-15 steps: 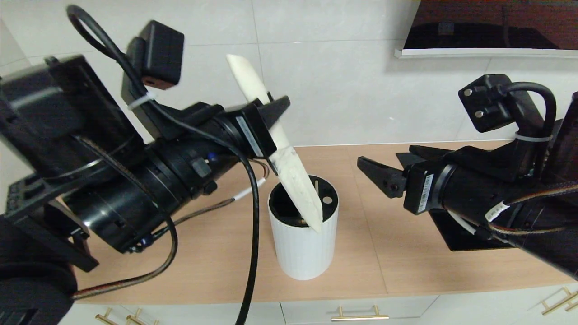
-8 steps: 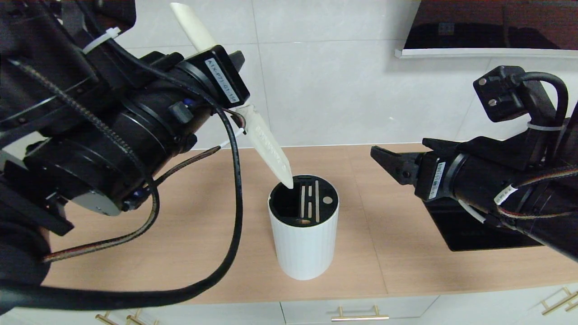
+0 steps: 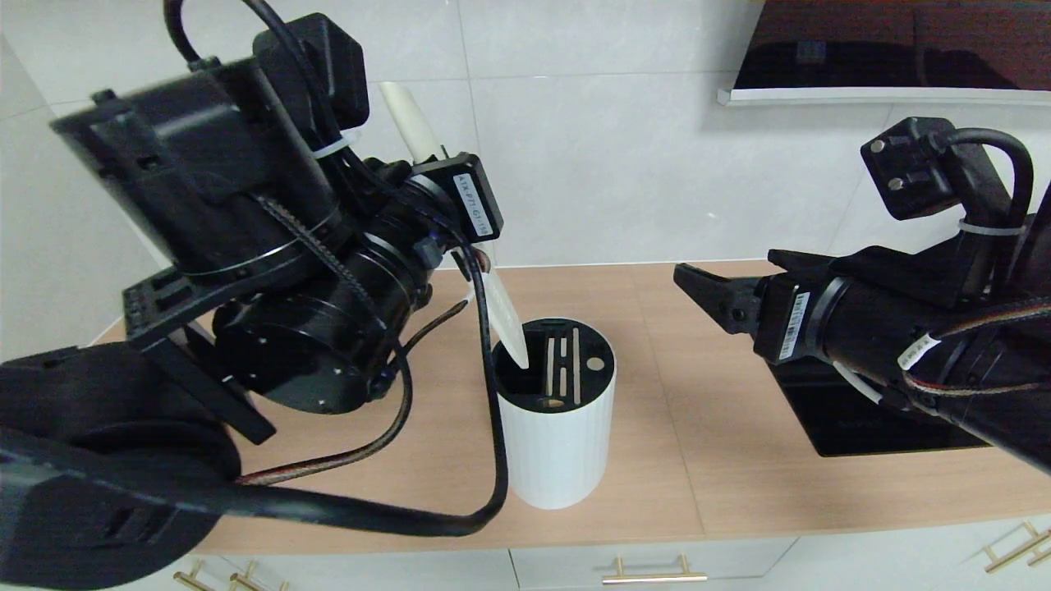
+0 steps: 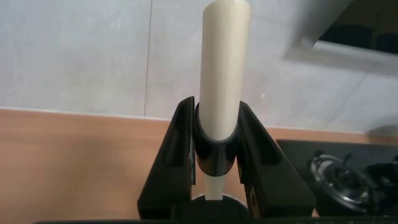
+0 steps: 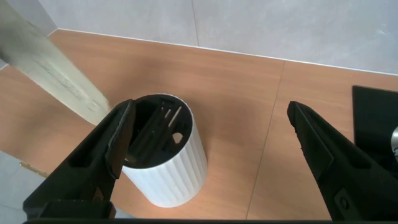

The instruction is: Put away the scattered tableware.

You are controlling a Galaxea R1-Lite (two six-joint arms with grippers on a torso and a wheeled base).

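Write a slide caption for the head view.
Left gripper holds cream-handled white knife, tip at the large opening of the white ribbed cylindrical holder on wooden counter; open right gripper alongside.

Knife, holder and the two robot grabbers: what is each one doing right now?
knife: tilted, blade down, tip at the wide opening in the holder's top, not slid in.
holder: upright on the wooden counter, its narrow slots empty.
left gripper: shut on the knife's handle.
right gripper: open, holding nothing, off to the holder's right.
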